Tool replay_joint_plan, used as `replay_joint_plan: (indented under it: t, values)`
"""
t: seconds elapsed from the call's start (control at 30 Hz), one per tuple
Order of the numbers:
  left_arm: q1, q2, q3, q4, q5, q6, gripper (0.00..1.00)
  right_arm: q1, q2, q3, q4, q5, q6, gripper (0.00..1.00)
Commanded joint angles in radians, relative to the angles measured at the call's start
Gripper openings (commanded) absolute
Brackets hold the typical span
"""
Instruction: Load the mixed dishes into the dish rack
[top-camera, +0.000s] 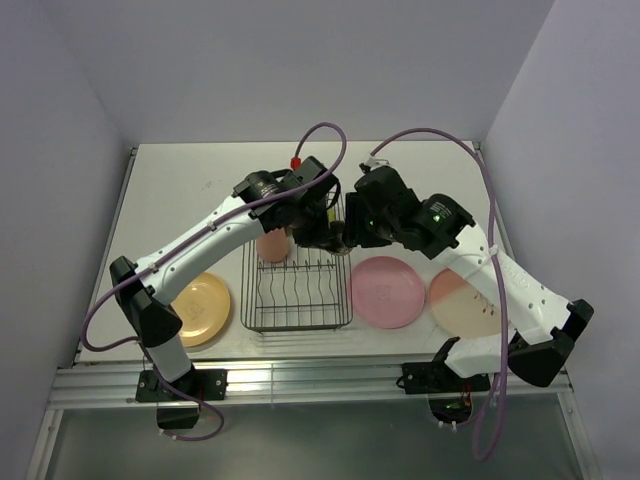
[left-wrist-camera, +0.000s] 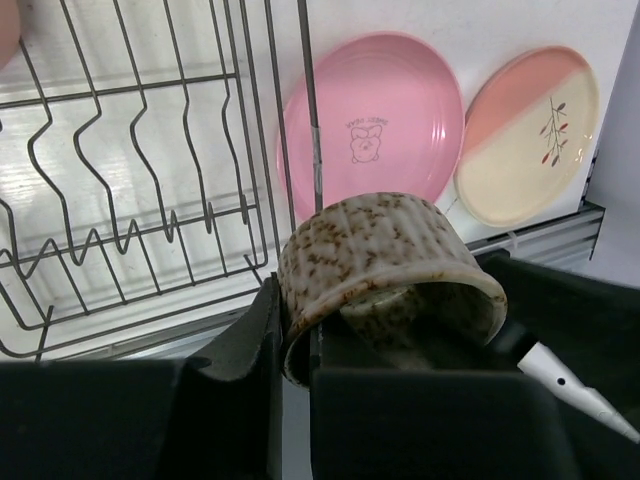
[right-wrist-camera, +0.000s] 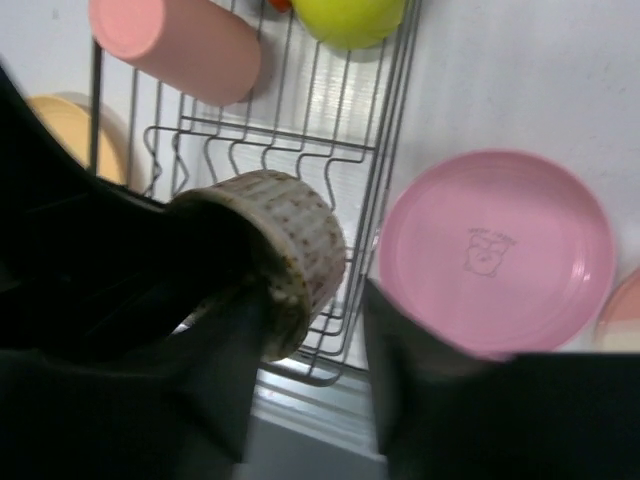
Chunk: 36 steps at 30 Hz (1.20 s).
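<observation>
Yellow-orange plate: laid flat on the table at the far left, just beside the rack's left side and partly covered by the left arm.
Salmon-pink tumbler: seen at the far-left corner of the rack, standing on end.
Dish rack: black wire basket set in the middle of the table, its upright prongs bare in the near part.
Left gripper: reached over the rack's far-right corner; the fingers are clamped close together on the wall of the small tan bowl.
Small tan bowl: speckled and ribbed, held tipped on its side with the opening turned toward the left wrist camera, over the right part of the rack. Contact with the wires cannot be told.
Lime-green bowl: seen at the rack's far-right end, cut off by the top edge of the right wrist view.
Right gripper: brought in from the right against the left one; its fingers are spread apart, with the tan bowl by the left finger and the right finger kept off it.
Pink plate: laid flat just beside the rack's right side, a small printed figure at its middle.
Pink-and-cream plate: laid flat next to the pink plate, partly covered by the right arm.
</observation>
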Motion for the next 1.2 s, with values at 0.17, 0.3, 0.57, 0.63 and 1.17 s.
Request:
replay_joint_plan:
  t: [0.17, 0.3, 0.57, 0.63, 1.17]
  values:
    - [0.16, -0.23, -0.27, 0.286, 0.272, 0.035, 0.0, -0.008, -0.026, 0.124, -0.024, -0.13, -0.045, 1.0]
    - [0.289, -0.395, -0.545, 0.579, 0.537, -0.079, 0.0, -0.043, -0.089, 0.094, 0.052, -0.34, -0.019, 1.0]
    - [0.335, -0.55, -0.831, 1.308, 0.832, -0.571, 0.0, -0.155, -0.165, -0.066, 0.415, -0.76, 0.151, 1.0]
    - [0.335, -0.563, -0.894, 1.493, 0.836, -0.688, 0.0, -0.169, -0.172, -0.093, 0.523, -0.837, 0.221, 0.99]
    - [0.334, -0.581, -1.003, 1.779, 0.831, -0.895, 0.0, -0.261, -0.13, -0.101, 0.634, -0.937, 0.234, 0.95]
